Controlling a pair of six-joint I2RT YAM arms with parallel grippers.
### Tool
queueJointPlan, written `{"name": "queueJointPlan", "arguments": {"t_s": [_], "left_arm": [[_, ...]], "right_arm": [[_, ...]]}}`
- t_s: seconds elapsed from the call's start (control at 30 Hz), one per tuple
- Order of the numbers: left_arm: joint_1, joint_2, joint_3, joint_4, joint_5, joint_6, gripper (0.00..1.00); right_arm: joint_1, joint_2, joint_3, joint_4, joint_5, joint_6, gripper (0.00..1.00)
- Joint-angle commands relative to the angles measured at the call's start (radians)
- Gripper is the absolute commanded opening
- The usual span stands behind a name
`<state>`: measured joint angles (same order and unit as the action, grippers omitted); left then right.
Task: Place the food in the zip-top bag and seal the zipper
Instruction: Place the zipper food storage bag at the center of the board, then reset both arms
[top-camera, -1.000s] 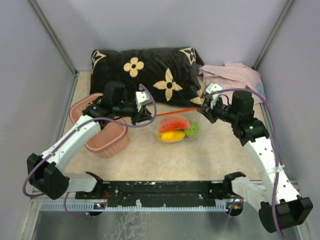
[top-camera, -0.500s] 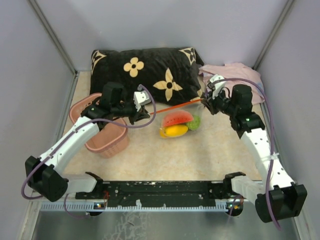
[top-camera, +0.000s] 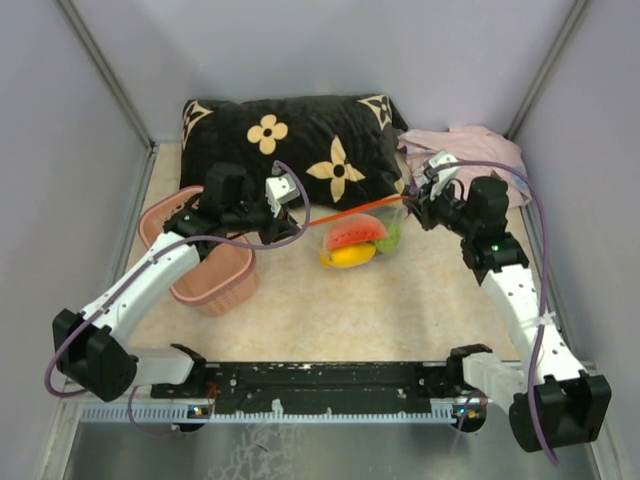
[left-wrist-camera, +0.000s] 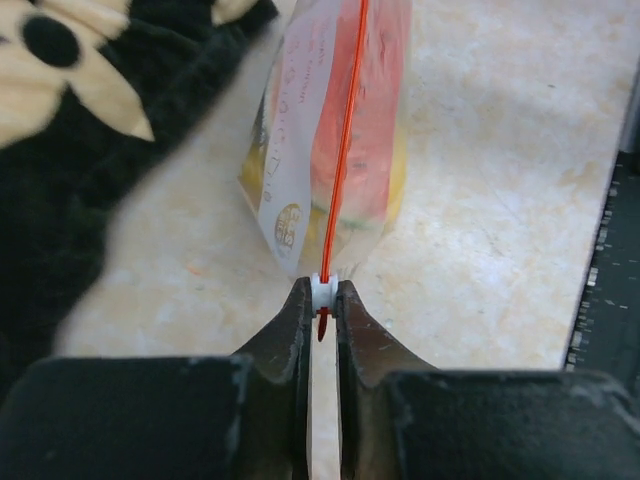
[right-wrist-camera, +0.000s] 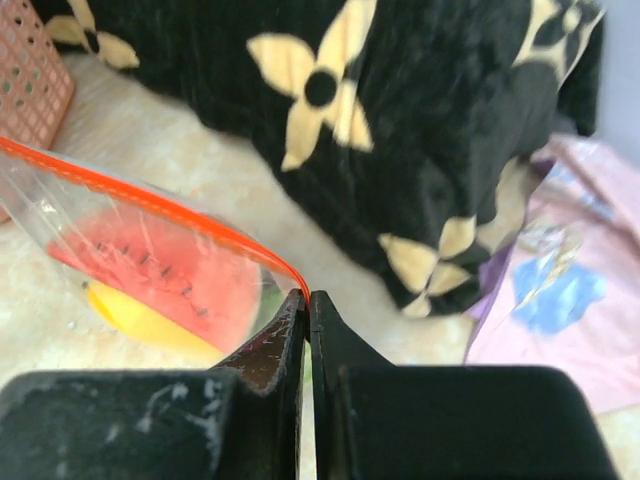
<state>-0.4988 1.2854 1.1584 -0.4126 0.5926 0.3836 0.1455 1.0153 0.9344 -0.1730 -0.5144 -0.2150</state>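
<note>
I see a red-orange zipper (top-camera: 350, 213) on the clear bag (left-wrist-camera: 285, 170), red, yellow and green food (top-camera: 352, 243) inside, a black pillow (top-camera: 300, 150) with cream flowers, and a pink basket (top-camera: 215, 278).

three plain, pale lavender-grey walls close in the scene: a back wall (top-camera: 320, 50), a left wall (top-camera: 50, 150) and a right wall (top-camera: 600, 120), with slim metal posts (top-camera: 105, 75) in the two far corners. the tabletop (top-camera: 400, 310) is beige with a faint marbled mottling. a black pillow (top-camera: 300, 150) printed with cream flowers lies along the back wall, a crumpled pink cloth (top-camera: 470, 148) just beside its right end. a pink mesh basket (top-camera: 215, 285) sits at the left. a black rail (top-camera: 330, 377) runs along the near edge, with brushed metal (top-camera: 300, 450) below it. the light is soft and even, with faint shadows.
</note>
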Motion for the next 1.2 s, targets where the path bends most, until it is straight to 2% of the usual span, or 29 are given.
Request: {"name": "queueJointPlan", "arguments": {"t_s": [0.0, 0.1, 0.17, 0.27, 0.37, 0.43, 0.5, 0.53, 0.57, 0.67, 0.8, 0.9, 1.03, 1.17], "left_arm": [[0.007, 0.014, -0.05, 0.016, 0.136, -0.148, 0.16], [0.007, 0.001, -0.049, -0.003, 0.129, -0.215, 0.34], [0.008, -0.025, -0.045, 0.001, 0.108, -0.253, 0.4], [0.008, -0.065, -0.034, 0.022, 0.1, -0.304, 0.49], [0.008, -0.122, -0.038, 0.063, 0.06, -0.357, 0.62], [0.009, -0.167, -0.052, 0.098, 0.017, -0.407, 0.7], [0.008, -0.211, -0.069, 0.128, -0.033, -0.452, 0.75], [0.009, -0.233, -0.075, 0.136, -0.07, -0.471, 0.77], [0.009, -0.253, -0.08, 0.134, -0.109, -0.489, 0.81], [0.009, -0.329, -0.103, 0.126, -0.279, -0.544, 0.98], [0.009, -0.451, -0.136, 0.114, -0.53, -0.611, 1.0], [0.009, -0.529, -0.142, 0.066, -0.731, -0.678, 1.0], [0.009, -0.669, -0.212, 0.104, -0.873, -0.677, 1.0], [0.009, -0.759, -0.25, 0.079, -0.94, -0.639, 1.0]], "right_arm": [[-0.016, -0.1, -0.095, 0.06, -0.039, 0.075, 0.06], [-0.015, -0.176, -0.142, 0.014, -0.026, 0.098, 0.21], [-0.015, -0.223, -0.147, -0.026, 0.003, 0.117, 0.31], [-0.015, -0.284, -0.128, -0.08, 0.031, 0.147, 0.41], [-0.016, -0.328, -0.108, -0.116, 0.083, 0.194, 0.48], [-0.015, -0.357, -0.102, -0.128, 0.11, 0.215, 0.51], [-0.015, -0.384, -0.095, -0.142, 0.145, 0.242, 0.54], [-0.015, -0.397, -0.089, -0.152, 0.177, 0.264, 0.59], [-0.015, -0.41, -0.08, -0.168, 0.213, 0.291, 0.69], [-0.016, -0.449, -0.048, -0.227, 0.362, 0.326, 0.73], [-0.015, -0.484, 0.002, -0.323, 0.563, 0.372, 0.73], [-0.015, -0.499, 0.037, -0.379, 0.649, 0.406, 0.74], [-0.015, -0.551, 0.039, -0.386, 0.745, 0.427, 0.74], [-0.015, -0.638, -0.012, -0.345, 0.795, 0.44, 0.74]]}}
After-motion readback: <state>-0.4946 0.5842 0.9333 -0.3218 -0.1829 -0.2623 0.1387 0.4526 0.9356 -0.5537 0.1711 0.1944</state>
